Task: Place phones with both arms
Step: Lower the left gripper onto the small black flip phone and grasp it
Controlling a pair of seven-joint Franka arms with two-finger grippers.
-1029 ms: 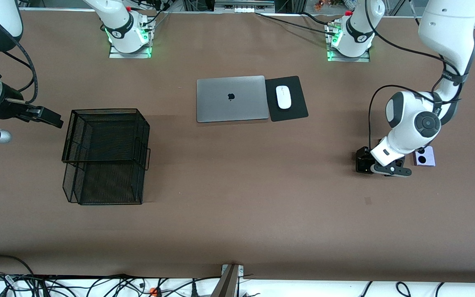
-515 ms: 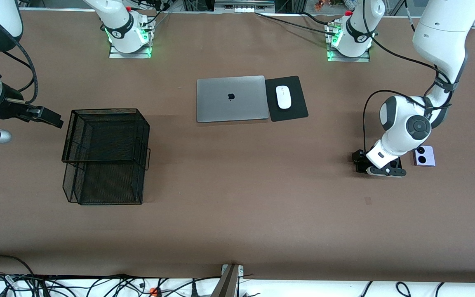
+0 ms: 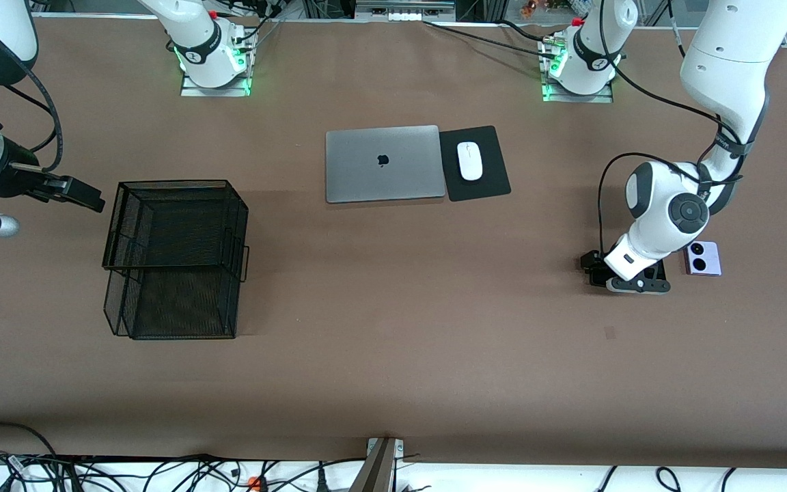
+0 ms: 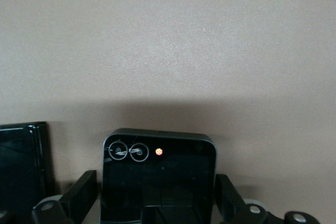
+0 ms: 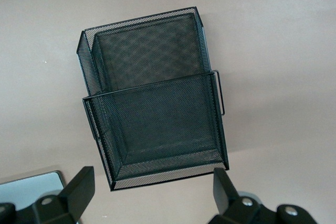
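The left gripper (image 4: 157,203) has its fingers apart around the small black folded phone (image 4: 158,177). The right gripper (image 5: 147,192) waits, fingers apart, over the mesh tray (image 5: 152,98). The phone looks hard, smooth and slippery, so pinch its two side edges.

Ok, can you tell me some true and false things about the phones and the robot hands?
1. The left gripper is down around the black folded phone. True.
2. The lilac phone is in the mesh tray. False: it lies on the table beside the left arm.
3. The right gripper holds a phone. False: it is open, holding nothing, above the tray.
4. The white mouse sits on a black pad beside the laptop. True.
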